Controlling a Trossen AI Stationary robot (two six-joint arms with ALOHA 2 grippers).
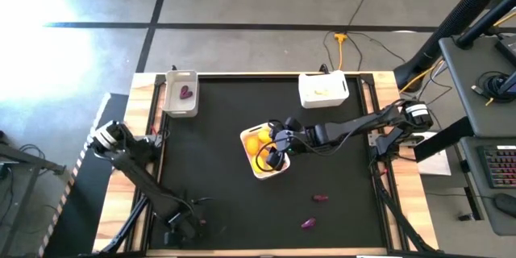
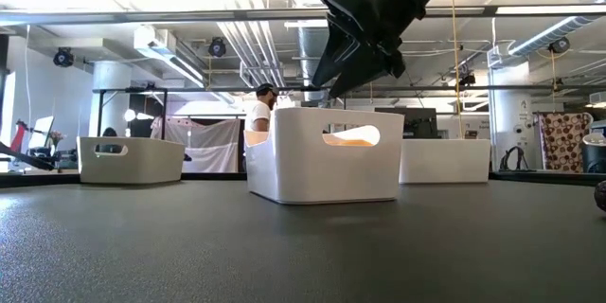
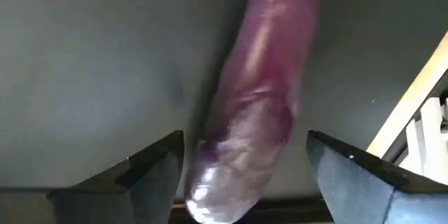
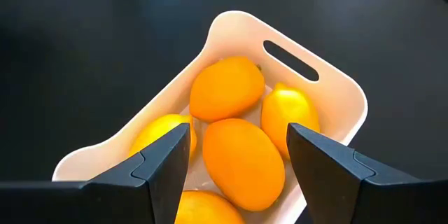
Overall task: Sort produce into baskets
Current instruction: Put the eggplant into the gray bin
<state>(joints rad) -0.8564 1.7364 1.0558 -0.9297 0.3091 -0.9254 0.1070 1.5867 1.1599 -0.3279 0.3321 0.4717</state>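
Down by bench's front-left corner, left gripper (image 3: 241,175) open astride purple veg (image 3: 255,105), long axis running fwd between fingers; nothing gripped.

This is a robotics lab or industrial workshop. A black-topped work table with a pale wooden rim (image 1: 145,81) stands on a bare grey concrete floor (image 1: 242,0) marked with dark lines, where a yellow cable (image 1: 342,36) trails. Exposed white ceiling pipes (image 2: 241,43) run overhead. A grey desk with a black keyboard (image 1: 501,165) sits at right, and a person in a white shirt (image 2: 258,114) stands far behind.
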